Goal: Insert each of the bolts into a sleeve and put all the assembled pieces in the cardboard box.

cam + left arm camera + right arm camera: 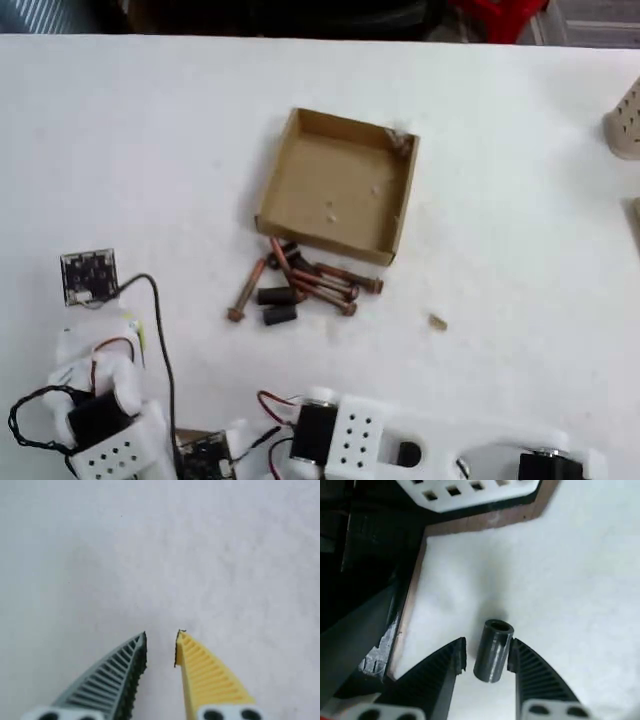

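Observation:
The open cardboard box sits mid-table. Just in front of it lies a pile of several copper-coloured bolts with three black sleeves among them. Another black sleeve stands between the black fingers of my right gripper. One finger touches it and a thin gap shows at the other. My left gripper, with one grey and one yellow finger, hovers slightly open over bare white table with nothing between its fingers.
Both arm bodies and loose cables lie along the near table edge. A small circuit board is at the left. A tiny tan piece lies right of the bolts. A white perforated plate and brown board edge are beside my right gripper.

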